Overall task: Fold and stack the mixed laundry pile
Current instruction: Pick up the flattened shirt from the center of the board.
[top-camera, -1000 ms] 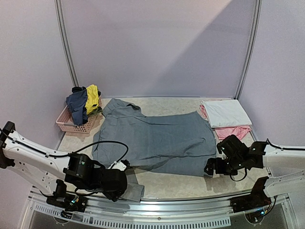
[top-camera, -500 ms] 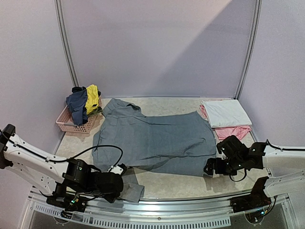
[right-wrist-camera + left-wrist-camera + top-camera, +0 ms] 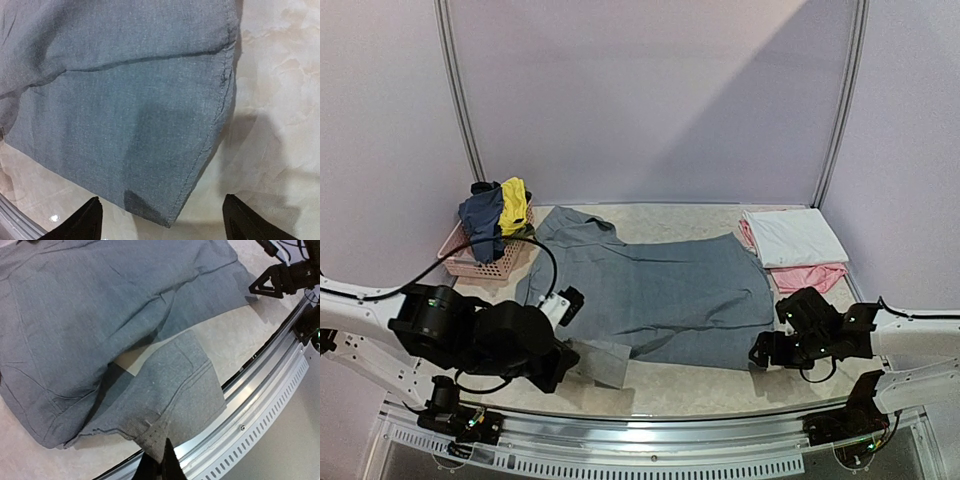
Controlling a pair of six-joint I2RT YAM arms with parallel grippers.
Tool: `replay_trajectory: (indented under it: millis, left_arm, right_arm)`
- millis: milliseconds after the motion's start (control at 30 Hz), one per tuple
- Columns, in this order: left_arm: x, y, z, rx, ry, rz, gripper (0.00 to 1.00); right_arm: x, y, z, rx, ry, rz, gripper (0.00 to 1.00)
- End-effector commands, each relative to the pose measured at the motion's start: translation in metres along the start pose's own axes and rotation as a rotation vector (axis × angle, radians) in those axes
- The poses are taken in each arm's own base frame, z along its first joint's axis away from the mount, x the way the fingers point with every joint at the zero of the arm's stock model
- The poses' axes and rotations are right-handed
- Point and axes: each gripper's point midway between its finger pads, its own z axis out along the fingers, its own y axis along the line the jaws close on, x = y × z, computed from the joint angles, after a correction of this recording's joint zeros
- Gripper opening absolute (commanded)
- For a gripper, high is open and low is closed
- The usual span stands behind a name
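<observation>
A large grey garment (image 3: 650, 295) lies spread flat across the middle of the table. My left gripper (image 3: 567, 357) is shut on its ribbed near-left cuff (image 3: 150, 432) and holds that flap lifted off the table, near the front rail; in the left wrist view the gripper (image 3: 161, 466) pinches the cuff's edge. My right gripper (image 3: 760, 352) stands open just over the garment's near-right corner (image 3: 175, 210), one finger on each side of it, touching nothing. A navy top (image 3: 480, 222) and a yellow garment (image 3: 513, 205) hang out of the basket.
A pink lattice basket (image 3: 470, 264) stands at the back left. A folded white piece (image 3: 795, 237) lies on a pink piece (image 3: 807, 275) at the back right. A metal rail (image 3: 650, 425) runs along the table's near edge. Purple walls enclose the back and sides.
My left gripper has shut on the grey cuff and risen, drawing it away from the front rail and toward the garment. My right gripper's jaws have narrowed a little and stay in place.
</observation>
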Motion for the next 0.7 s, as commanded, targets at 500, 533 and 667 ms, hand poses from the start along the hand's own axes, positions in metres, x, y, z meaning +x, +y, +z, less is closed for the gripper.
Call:
replay_trajectory:
  millis: [500, 533, 667]
  left_arm:
    - [-0.119, 0.024, -0.129, -0.049, -0.397, 0.067, 0.00]
    - [-0.122, 0.025, -0.131, -0.050, -0.408, 0.068, 0.00]
    - [-0.132, 0.025, -0.140, -0.055, -0.439, 0.069, 0.00]
  right_arm:
    - [0.023, 0.010, -0.005, -0.061, 0.112, -0.009, 0.49]
    - [0.024, 0.009, -0.004, -0.057, 0.120, -0.009, 0.49]
    - [0.029, -0.004, -0.003, 0.009, 0.134, -0.006, 0.52]
